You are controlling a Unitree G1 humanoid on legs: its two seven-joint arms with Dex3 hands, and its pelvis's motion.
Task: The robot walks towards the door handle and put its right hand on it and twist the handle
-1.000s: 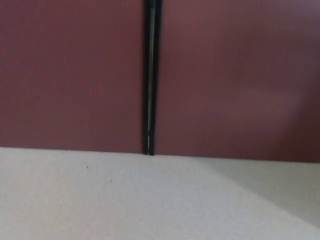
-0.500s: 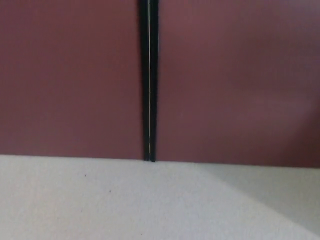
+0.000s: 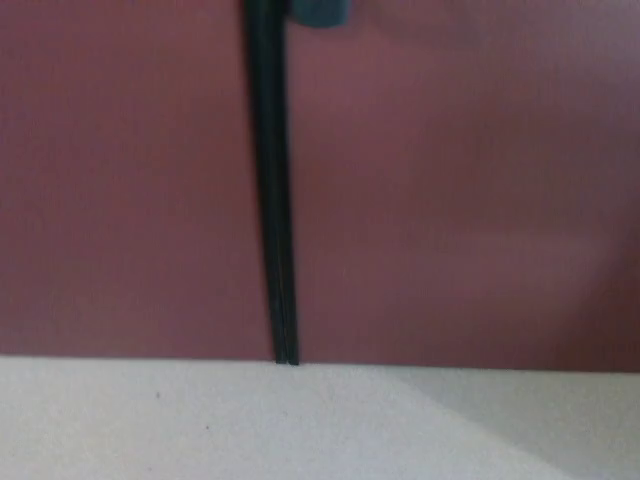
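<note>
My view is filled by two dark red door panels (image 3: 450, 200), blurred, split by a black vertical gap (image 3: 272, 200) running from 12 o'clock down to the pale floor (image 3: 200, 420) at 6 o'clock. A dark grey shape (image 3: 320, 11), cut off by the frame's upper edge just right of the gap at 12 o'clock, may be the door handle; I cannot confirm it. Neither of my hands is visible, so whether my fingers are released or clenched cannot be told.

maroon doors (image 3: 450, 200) block ahead; pale floor (image 3: 200, 430) lies open.
</note>
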